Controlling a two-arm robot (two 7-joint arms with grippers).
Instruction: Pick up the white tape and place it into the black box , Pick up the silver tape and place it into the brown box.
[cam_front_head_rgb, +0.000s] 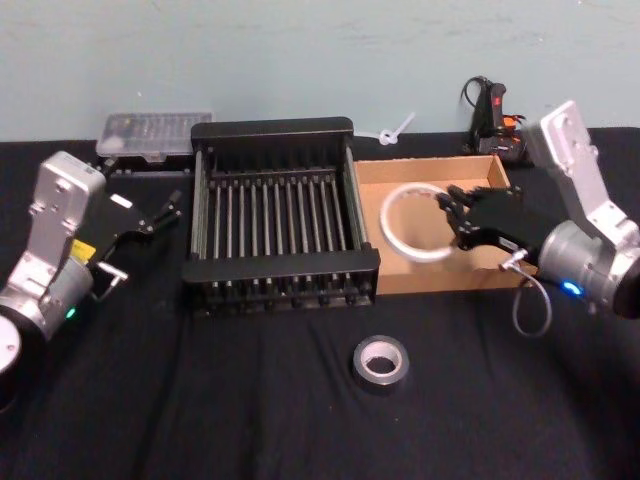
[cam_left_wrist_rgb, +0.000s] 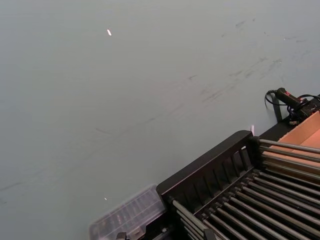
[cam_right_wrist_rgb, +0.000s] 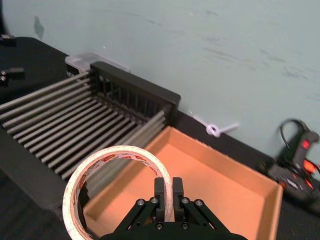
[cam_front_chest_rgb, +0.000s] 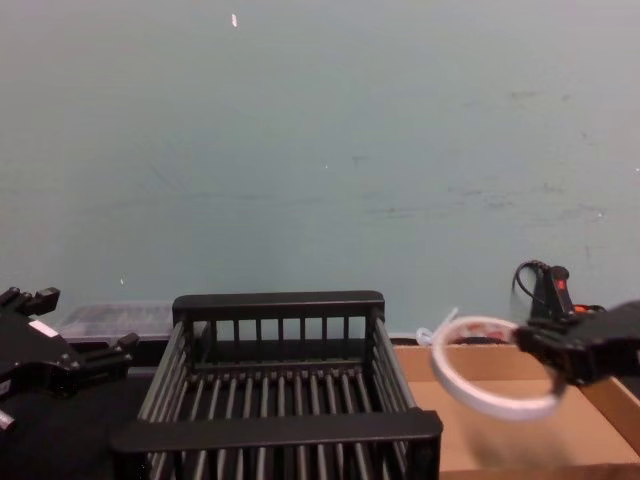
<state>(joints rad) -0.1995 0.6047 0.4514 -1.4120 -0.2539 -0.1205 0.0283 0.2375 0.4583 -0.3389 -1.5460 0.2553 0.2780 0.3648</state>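
**White tape held aloft over the cardboard tray**

The right gripper (cam_front_head_rgb: 453, 215) is clamped on the rim of the white tape (cam_front_head_rgb: 414, 222), its fingers (cam_right_wrist_rgb: 176, 191) pinching the thin ring from either side. In the chest view the ring (cam_front_chest_rgb: 490, 380) hangs tilted in the air above the brown box (cam_front_chest_rgb: 520, 425), clear of its floor. The right wrist view shows red print on the ring's inner core (cam_right_wrist_rgb: 112, 159), with the tray's orange-brown floor (cam_right_wrist_rgb: 210, 185) below and beyond it.

The black box (cam_front_head_rgb: 280, 215) stands just to the left of the brown box (cam_front_head_rgb: 440, 270), their walls side by side. Its barred floor (cam_right_wrist_rgb: 65, 125) carries nothing.

The silver tape (cam_front_head_rgb: 381, 362) lies flat on the black tablecloth (cam_front_head_rgb: 250, 400), in front of the gap between the two boxes and apart from both.

The left gripper (cam_front_head_rgb: 160, 215) sits near the black box's left wall with its jaws parted and nothing between them; the chest view shows it (cam_front_chest_rgb: 60, 365) low at the left edge.

Left of the black box's back end, a clear plastic case (cam_front_head_rgb: 155, 135) rests against the pale green wall (cam_front_head_rgb: 300, 60). A black handheld device with a red part and a cable (cam_front_head_rgb: 495, 120) lies behind the brown box, and a white cable tie (cam_front_head_rgb: 392, 132) lies at the wall's foot.
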